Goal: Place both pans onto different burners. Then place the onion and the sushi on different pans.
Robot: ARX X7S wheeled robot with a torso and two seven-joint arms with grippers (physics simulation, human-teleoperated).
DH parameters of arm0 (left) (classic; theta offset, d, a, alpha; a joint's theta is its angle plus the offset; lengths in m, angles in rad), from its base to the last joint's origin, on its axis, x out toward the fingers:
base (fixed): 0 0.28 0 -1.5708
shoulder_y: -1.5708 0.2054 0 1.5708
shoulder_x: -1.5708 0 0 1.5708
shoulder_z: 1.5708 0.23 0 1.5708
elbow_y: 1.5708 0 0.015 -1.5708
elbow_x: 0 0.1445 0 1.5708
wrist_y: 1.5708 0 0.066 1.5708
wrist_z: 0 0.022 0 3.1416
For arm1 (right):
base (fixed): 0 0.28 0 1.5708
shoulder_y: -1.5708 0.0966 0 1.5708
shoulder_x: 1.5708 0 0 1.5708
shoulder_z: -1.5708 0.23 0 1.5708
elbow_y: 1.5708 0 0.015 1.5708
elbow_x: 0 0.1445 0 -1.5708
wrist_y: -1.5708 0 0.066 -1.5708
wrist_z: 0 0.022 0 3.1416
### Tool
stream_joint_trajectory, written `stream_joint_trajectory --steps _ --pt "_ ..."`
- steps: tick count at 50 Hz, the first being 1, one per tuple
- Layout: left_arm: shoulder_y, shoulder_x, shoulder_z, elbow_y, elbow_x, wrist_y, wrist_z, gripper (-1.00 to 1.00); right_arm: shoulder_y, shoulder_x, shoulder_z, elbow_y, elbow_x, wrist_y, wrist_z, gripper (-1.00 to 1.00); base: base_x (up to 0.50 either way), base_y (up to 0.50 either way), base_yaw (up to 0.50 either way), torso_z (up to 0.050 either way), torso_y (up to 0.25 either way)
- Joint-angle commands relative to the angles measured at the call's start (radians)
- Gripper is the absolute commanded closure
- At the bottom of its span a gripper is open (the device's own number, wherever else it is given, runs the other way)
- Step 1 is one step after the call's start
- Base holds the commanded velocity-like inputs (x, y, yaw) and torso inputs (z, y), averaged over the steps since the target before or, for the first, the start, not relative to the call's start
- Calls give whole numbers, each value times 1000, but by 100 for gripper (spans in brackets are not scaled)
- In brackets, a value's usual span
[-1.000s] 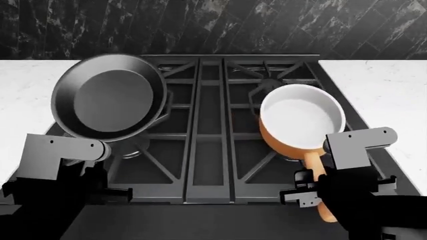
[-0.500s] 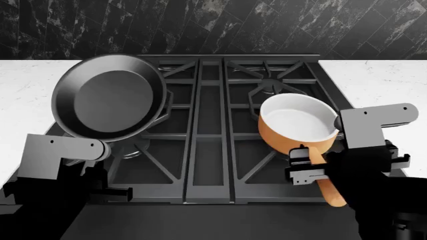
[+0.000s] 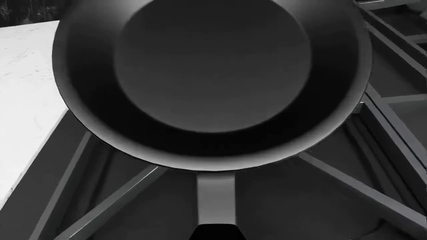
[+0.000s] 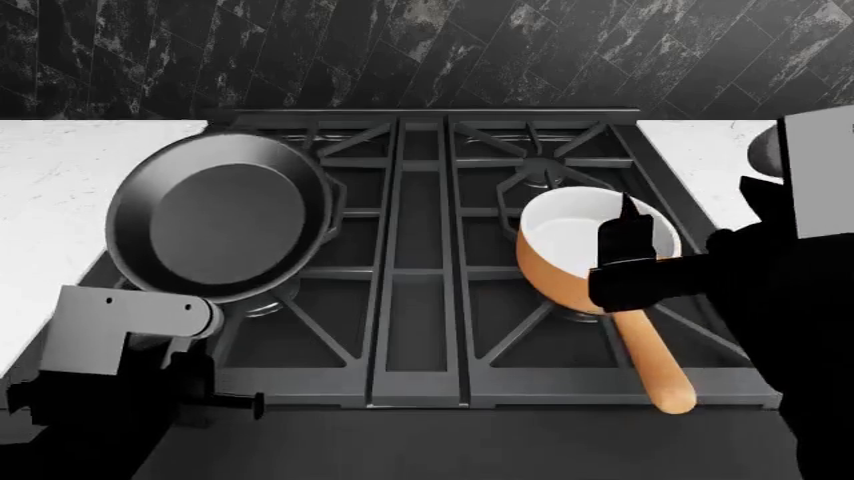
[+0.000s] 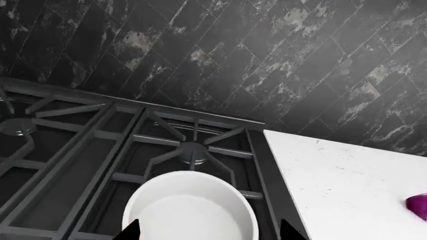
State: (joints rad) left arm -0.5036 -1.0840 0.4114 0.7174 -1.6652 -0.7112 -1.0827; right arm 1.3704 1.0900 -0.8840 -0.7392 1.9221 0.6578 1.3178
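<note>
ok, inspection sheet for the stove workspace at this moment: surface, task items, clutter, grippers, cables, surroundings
Surface: dark stove with black grates, white marble counter on both sides.
Frying pan: at the stove's left side, rim overhanging the counter edge; empty.
Saucepan: on the right grates, white inside empty, tan handle toward the robot.
Onion: purple piece on the right counter, only partly in the right wrist view.
Sushi: nothing seen.
Clutter: nothing seen.
Left gripper: at the frying pan's handle; fingers hidden, grip cannot be told.
Right gripper: over the saucepan, off the handle; looks open in the right wrist view.
Cables: nothing seen.
Surroundings: black marbled tile wall behind.
</note>
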Motion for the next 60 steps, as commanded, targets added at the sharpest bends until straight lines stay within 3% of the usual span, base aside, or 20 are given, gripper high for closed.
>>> stream_joint_trajectory --steps 1,16,46,47,60 --pt "-37 -18 -23 -4 -30 -17 -42 100 4 10 22 -29 -19 -9 -18 -100 0 0 0 0 0" --pt "-253 40 70 -92 -167 -173 -156 100 -135 50 25 -13 -147 -102 -138 -100 0 0 0 1 1" --pt "-198 61 89 -126 -106 -155 -100 100 -174 61 29 -11 -178 -130 -158 -100 0 0 0 1 2" --pt "-199 61 90 -125 -106 -156 -100 -100 -174 60 29 -9 -178 -131 -159 -100 0 0 0 0 0" --pt "-216 63 97 -139 -92 -169 -88 -100 -185 59 29 -11 -186 -137 -162 -100 0 0 0 0 0"
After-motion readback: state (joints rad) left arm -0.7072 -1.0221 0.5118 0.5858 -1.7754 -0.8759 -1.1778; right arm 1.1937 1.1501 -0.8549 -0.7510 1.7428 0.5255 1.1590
